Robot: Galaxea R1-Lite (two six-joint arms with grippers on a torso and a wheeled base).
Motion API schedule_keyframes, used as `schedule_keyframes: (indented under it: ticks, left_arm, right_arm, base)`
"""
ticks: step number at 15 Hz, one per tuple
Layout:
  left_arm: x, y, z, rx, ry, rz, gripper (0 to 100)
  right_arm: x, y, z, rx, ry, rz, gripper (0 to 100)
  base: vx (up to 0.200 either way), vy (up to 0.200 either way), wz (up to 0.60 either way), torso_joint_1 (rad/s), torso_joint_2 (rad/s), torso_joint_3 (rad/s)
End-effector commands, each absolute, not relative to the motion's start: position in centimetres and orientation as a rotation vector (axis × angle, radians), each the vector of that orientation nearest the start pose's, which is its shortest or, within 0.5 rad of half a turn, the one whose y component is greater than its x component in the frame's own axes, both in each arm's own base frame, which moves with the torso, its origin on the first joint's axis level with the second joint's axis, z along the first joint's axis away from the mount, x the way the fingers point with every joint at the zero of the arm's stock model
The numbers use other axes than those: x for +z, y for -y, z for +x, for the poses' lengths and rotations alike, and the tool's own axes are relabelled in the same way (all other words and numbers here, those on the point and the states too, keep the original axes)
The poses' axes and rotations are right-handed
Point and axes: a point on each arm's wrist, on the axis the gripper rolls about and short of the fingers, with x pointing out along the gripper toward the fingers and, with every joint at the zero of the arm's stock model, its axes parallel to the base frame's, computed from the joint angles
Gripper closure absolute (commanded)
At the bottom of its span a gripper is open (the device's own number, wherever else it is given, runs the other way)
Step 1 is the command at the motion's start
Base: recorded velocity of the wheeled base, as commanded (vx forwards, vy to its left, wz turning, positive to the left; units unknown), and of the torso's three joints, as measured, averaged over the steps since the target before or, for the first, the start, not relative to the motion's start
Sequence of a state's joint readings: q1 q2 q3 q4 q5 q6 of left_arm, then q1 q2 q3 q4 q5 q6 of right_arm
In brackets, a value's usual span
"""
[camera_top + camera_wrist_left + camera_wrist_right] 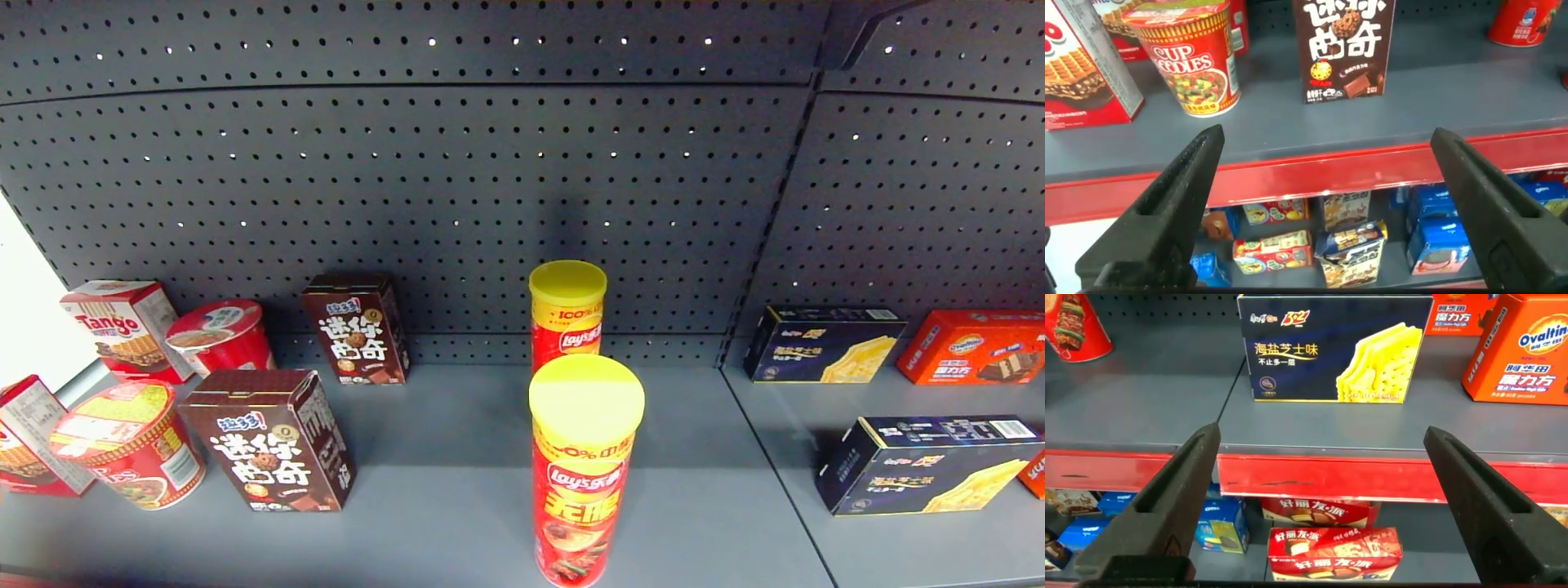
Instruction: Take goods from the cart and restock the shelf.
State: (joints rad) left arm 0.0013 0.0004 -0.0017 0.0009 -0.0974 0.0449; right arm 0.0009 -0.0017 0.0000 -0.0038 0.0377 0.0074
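Two red chip cans with yellow lids stand on the grey shelf [457,490], one at the front [584,469] and one behind it [566,314]. My left gripper [1327,216] is open and empty, held in front of the shelf's red edge [1372,167], below a brown cookie box [1343,49] and a red noodle cup [1192,53]. My right gripper [1323,510] is open and empty too, facing a dark blue cracker box [1331,347] on the right shelf section. The rear chip can's base [1074,327] shows at the corner of the right wrist view.
On the shelf's left stand two brown cookie boxes [269,437] [357,327], noodle cups [131,445] [220,335] and wafer boxes [122,322]. On the right are dark blue boxes [922,461] [820,343] and an orange box [971,347]. A lower shelf holds more packets [1355,245] [1335,551].
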Motion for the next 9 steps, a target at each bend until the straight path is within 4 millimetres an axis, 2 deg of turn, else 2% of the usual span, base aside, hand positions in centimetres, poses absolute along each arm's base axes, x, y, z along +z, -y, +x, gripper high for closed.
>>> schedule_keyframes:
  ticks: [1,9]
  left_arm:
    - [7.59,0.22,-2.29,-0.097,0.002,0.046,0]
    - [7.58,0.22,-2.29,-0.097,0.001,0.044,0]
  right_arm:
    - [7.60,-0.09,-2.28,0.038,0.004,0.008,0]
    - [7.58,-0.08,-2.28,0.037,0.003,0.008,0]
  base:
    - [0.000,0.000,0.00,0.000,0.00,0.000]
    - [0.000,0.000,0.00,0.000,0.00,0.000]
